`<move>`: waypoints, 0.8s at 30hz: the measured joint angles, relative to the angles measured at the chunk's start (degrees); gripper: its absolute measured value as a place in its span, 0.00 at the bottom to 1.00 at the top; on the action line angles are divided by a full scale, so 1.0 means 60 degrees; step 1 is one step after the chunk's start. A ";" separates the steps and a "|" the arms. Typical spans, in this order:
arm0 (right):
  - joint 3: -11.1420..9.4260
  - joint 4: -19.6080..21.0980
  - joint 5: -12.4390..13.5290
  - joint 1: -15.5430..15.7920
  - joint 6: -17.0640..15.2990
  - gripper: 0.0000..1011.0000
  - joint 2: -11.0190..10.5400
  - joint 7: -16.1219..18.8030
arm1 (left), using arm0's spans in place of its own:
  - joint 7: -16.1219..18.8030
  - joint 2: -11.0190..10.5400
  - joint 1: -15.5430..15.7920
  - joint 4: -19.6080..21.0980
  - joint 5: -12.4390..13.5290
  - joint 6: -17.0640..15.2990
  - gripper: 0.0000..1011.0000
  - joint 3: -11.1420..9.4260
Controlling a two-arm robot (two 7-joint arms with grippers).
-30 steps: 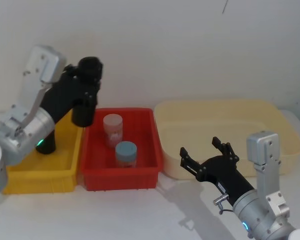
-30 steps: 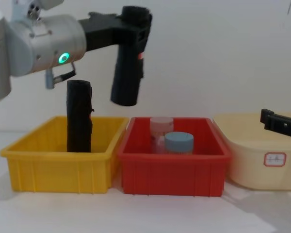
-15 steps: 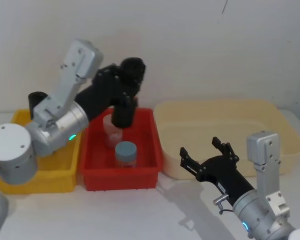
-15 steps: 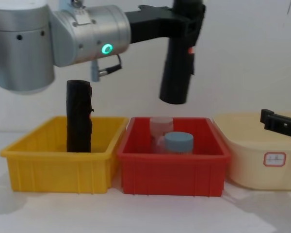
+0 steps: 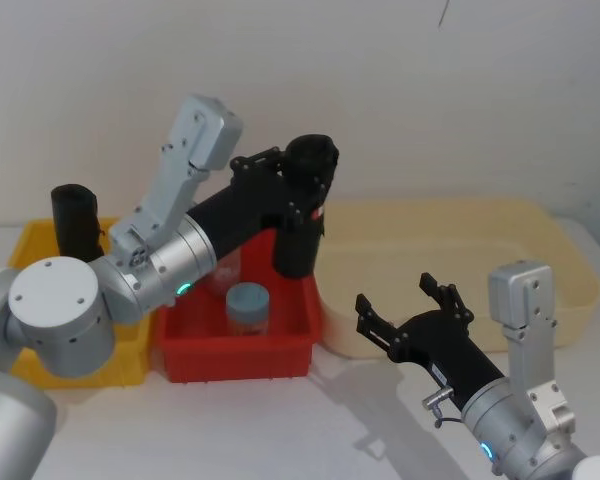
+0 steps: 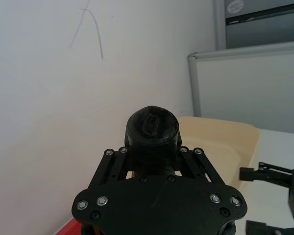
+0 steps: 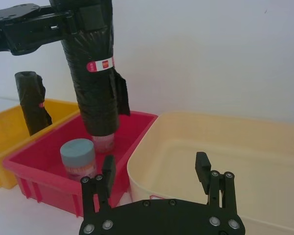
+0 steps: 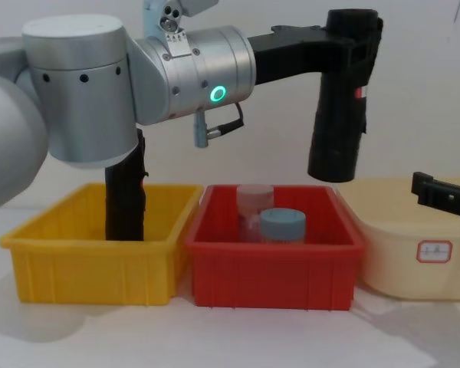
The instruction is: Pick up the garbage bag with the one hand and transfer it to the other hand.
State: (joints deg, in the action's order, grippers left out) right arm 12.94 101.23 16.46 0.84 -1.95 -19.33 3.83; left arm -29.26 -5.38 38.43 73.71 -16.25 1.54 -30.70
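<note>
My left gripper is shut on the top of the garbage bag, a wrinkled black roll with a small red mark. The roll hangs upright in the air over the right edge of the red bin. The chest view has the garbage bag above the bin's right wall, with the left gripper at its upper end. My right gripper stands open low at the front right, in front of the cream tub. In the right wrist view the garbage bag hangs beyond the open right gripper, apart from it.
A second black roll with a ragged flap stands in the yellow bin. The red bin holds a blue-lidded jar and a pink jar. The cream tub sits to the right of it.
My left arm has carried the garbage bag to the right, from above the yellow bin's edge to above the red bin's right edge. The right gripper has stayed put.
</note>
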 joint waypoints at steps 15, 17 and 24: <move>0.0000 0.0000 -0.0001 0.0001 0.0015 0.99 0.0012 0.0001 | -0.0163 0.0115 0.0005 -0.0005 -0.0299 -0.0010 0.37 -0.0125; 0.0007 0.0000 -0.0015 0.0001 0.0061 0.99 0.0037 0.0001 | -0.0176 0.0122 0.0007 -0.0005 -0.0320 -0.0014 0.37 -0.0135; 0.0117 -0.0029 -0.0139 -0.0085 0.0225 0.99 0.0212 0.0000 | -0.0199 0.0139 0.0010 -0.0002 -0.0367 -0.0020 0.37 -0.0156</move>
State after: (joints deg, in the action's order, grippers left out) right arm 13.64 101.05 15.63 0.33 -0.60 -18.06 3.83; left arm -30.46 -4.54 38.49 73.70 -18.46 1.41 -31.64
